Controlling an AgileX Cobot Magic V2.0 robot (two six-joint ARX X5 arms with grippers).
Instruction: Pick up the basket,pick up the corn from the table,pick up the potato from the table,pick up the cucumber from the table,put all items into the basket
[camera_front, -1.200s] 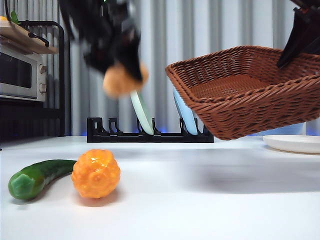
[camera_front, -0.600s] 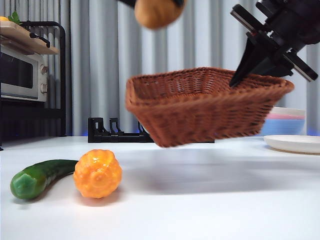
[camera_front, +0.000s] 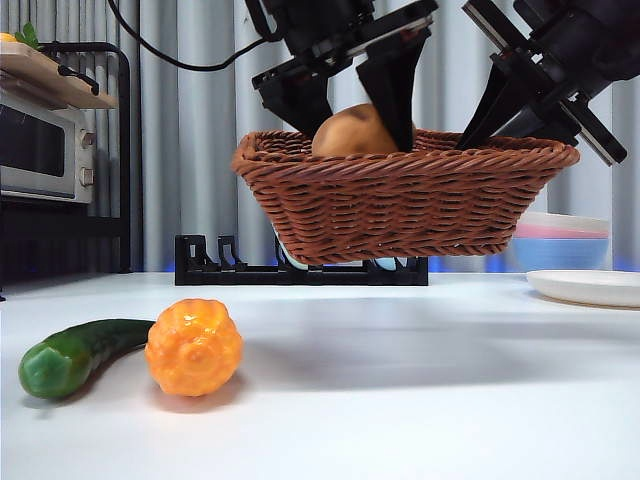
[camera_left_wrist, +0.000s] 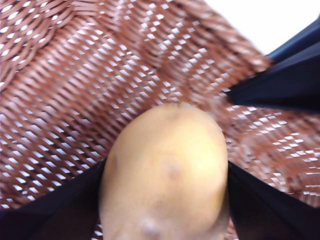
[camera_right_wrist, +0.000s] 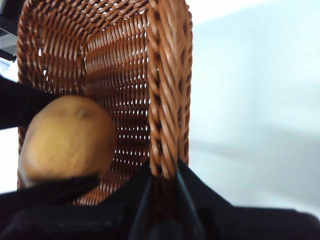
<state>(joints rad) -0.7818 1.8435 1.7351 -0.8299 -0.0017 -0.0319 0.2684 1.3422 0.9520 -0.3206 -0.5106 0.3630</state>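
Right gripper (camera_right_wrist: 162, 172) clamps the rim of the basket (camera_front: 405, 200), holding it above the table (camera_front: 420, 390). Left gripper (camera_front: 350, 110) grips the potato (camera_front: 355, 132) just inside the basket. Corn (camera_front: 194, 346) touches the cucumber (camera_front: 75, 355) near the front-left edge.

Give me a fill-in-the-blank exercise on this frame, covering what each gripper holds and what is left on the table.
1. The left gripper is shut on the ____.
2. The right gripper clamps the rim of the ____, holding it above the table.
3. The corn lies on the table beside the ____.
4. The held vegetable hangs over the inside of the ____.

Missing words: potato; basket; cucumber; basket
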